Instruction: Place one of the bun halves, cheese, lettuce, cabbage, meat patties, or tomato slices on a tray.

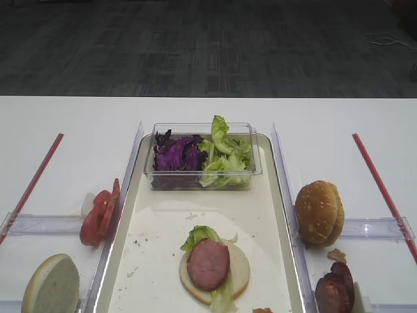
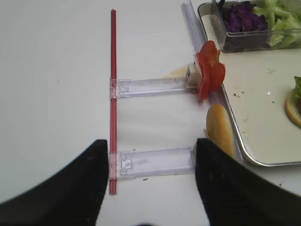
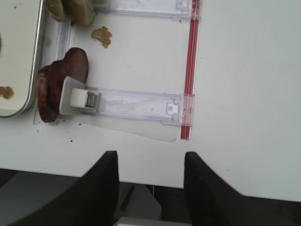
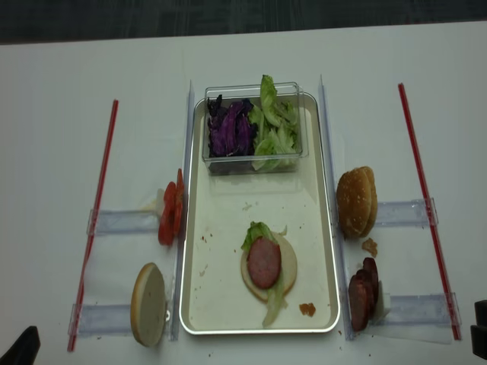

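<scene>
Long cream tray (image 4: 228, 304) in the middle of the white table (image 4: 61, 91), crumbs scattered over its floor. Near its front end, a pale bun half (image 4: 288, 262) lying cut face up, with a green lettuce leaf (image 4: 255, 232) across it and a pink meat patty (image 4: 264, 262) on top of the leaf. At the far end of the tray, a clear plastic box (image 4: 251, 90) holding purple cabbage shreds (image 4: 232, 131) on the left and more light green leaves on the right. Just left of the tray, outside its rim, red tomato slices (image 4: 170, 213) standing on edge against a clear holder; nearer the front on that side, another bun half (image 4: 148, 304), also on edge, pale face showing. Just right of the tray, sesame bun tops (image 4: 356, 201) standing upright, and in front of them a row of darker reddish-brown patties (image 4: 362, 293) leaning together, a small brown crumb lying between the two groups. Red strips along both outer sides of the table. Right gripper (image 3: 150, 179) raised at the table's near edge, jaws spread wide with nothing between them, well apart from the dark patties. Left gripper (image 2: 150, 188) likewise at the near edge, fingers held wide apart and empty, near the upright bun half.
</scene>
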